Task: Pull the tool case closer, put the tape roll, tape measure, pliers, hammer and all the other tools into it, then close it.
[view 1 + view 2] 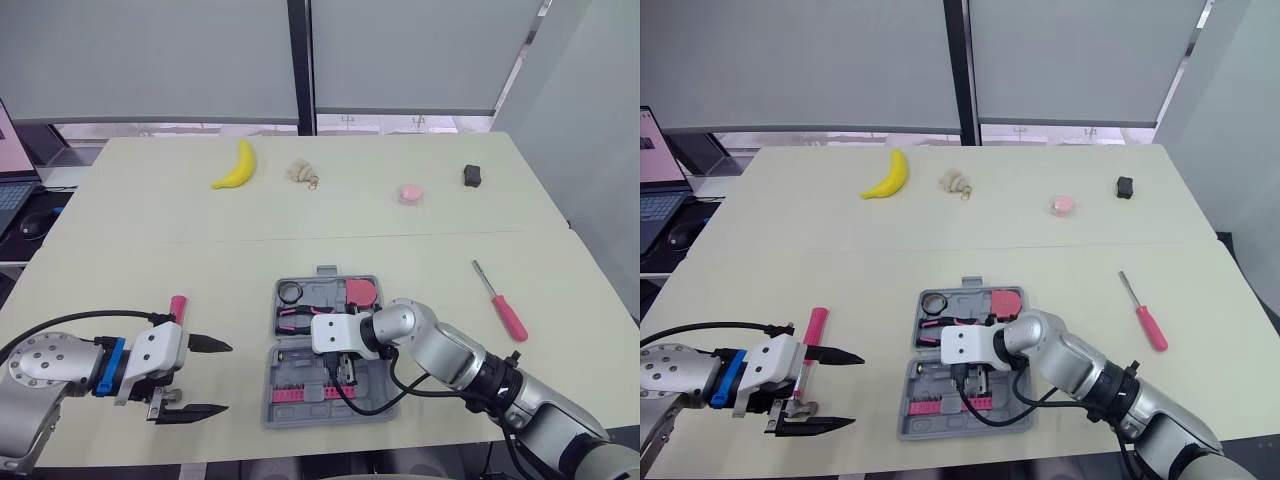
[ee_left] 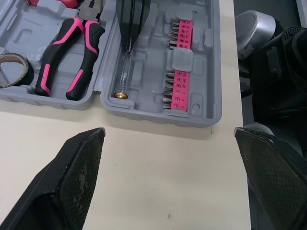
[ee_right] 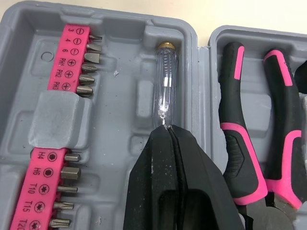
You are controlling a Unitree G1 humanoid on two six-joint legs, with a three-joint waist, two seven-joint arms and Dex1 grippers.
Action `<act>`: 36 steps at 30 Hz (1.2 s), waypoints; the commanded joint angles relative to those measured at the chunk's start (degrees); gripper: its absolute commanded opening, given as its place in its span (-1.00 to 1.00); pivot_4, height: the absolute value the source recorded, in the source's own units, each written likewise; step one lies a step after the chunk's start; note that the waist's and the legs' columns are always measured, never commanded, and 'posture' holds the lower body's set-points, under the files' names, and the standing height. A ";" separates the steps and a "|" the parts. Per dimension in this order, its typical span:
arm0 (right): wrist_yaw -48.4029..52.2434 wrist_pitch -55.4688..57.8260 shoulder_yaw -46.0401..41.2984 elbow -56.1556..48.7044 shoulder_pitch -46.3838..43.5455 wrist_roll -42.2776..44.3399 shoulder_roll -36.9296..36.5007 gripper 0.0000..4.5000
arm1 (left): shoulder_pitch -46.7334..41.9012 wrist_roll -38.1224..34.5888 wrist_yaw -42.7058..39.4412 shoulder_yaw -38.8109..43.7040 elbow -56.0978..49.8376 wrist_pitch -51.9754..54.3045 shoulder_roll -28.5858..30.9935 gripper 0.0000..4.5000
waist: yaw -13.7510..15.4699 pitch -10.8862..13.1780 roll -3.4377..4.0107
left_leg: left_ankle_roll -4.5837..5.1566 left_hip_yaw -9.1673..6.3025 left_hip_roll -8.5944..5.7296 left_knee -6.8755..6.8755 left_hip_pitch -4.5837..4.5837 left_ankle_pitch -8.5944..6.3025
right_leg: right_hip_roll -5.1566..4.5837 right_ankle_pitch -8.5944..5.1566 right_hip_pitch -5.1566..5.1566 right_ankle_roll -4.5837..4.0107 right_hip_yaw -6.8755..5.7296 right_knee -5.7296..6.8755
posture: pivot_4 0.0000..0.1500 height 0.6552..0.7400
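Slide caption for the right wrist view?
Right gripper, jaws shut on the clear screwdriver lying in the open tool case beside the pliers.

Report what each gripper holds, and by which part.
Right gripper: the clear-handled tester screwdriver, pinched at the end opposite its brass cap. Left gripper: open, holding nothing.

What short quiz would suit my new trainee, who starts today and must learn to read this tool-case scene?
1. True or false: the tool case is closed.
2. Which tool lies on the table outside the case, on the robot's right? A pliers; B pink-handled screwdriver; C tape roll.
3. Fill in: the left hand has its fingers ____.

Key: 1 false; 2 B; 3 open.
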 commanded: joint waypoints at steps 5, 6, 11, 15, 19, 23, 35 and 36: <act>-0.60 -1.30 -5.36 -4.63 1.31 2.14 1.61 -1.00 | 0.25 -1.11 0.28 1.42 0.75 -0.43 -0.91 1.00 | 0.02 0.01 0.01 | 0.00 0.00 0.00 0.00 -0.02 0.00 | 0.00 0.00 0.00 0.00 0.00 0.00 | 1.00 0.70; -0.47 -0.19 -7.20 -6.78 1.54 3.34 1.60 -1.00 | 0.06 -1.76 0.62 1.93 0.96 -0.10 -1.41 1.00 | 0.02 0.01 0.01 | 0.00 0.00 -0.01 0.00 -0.05 0.00 | 0.01 0.00 -0.03 0.00 0.00 0.00 | 1.00 0.70; -1.89 3.88 -19.13 -18.07 5.51 7.70 -2.89 -1.00 | -1.62 -5.49 6.31 6.06 2.39 7.45 -3.35 1.00 | 0.17 0.00 -0.04 | 0.00 -0.05 -0.01 -0.02 -0.12 0.00 | -0.01 0.00 -0.05 0.01 -0.03 0.00 | 1.00 0.70; -3.19 3.68 -31.91 -24.23 12.28 10.01 -10.53 -1.00 | -2.11 -6.25 11.59 11.18 5.82 9.75 -5.60 1.00 | 0.35 0.04 -0.06 | -0.02 -0.15 -0.15 -0.02 -0.11 -0.01 | -0.13 -0.03 0.07 0.07 -0.15 -0.05 | 1.00 0.70; -2.71 2.09 -49.74 -27.68 24.82 13.55 -18.31 -1.00 | -2.34 -5.58 13.98 16.94 14.48 8.78 -5.93 1.00 | 0.28 0.05 -0.08 | -0.05 -0.08 -0.13 -0.03 -0.05 -0.04 | -0.21 -0.06 0.16 0.10 -0.10 -0.10 | 1.00 0.70; -1.44 1.21 -62.73 -26.52 35.82 15.73 -22.81 -1.00 | -1.53 -4.01 14.05 19.84 22.66 7.04 -4.94 1.00 | 0.02 0.05 -0.08 | -0.06 -0.08 -0.10 -0.13 0.04 -0.04 | -0.21 -0.08 0.18 0.07 -0.08 -0.10 | 1.00 0.70; 1.07 -2.71 -84.35 -18.56 59.55 20.40 -22.04 0.15 | 6.23 -2.85 16.16 27.30 31.79 10.64 -3.39 1.00 | -0.02 0.00 -0.16 | -0.08 0.10 0.01 -0.15 0.25 -0.04 | -0.45 -0.26 0.26 0.34 0.09 -0.10 | 1.00 0.70; 1.39 -3.08 -85.05 -17.99 60.45 20.60 -22.26 0.27 | 7.02 -2.93 16.28 27.85 31.84 11.15 -3.48 1.00 | -0.02 -0.01 -0.17 | -0.08 0.11 0.02 -0.15 0.26 -0.04 | -0.51 -0.27 0.26 0.33 0.10 -0.10 | 1.00 0.70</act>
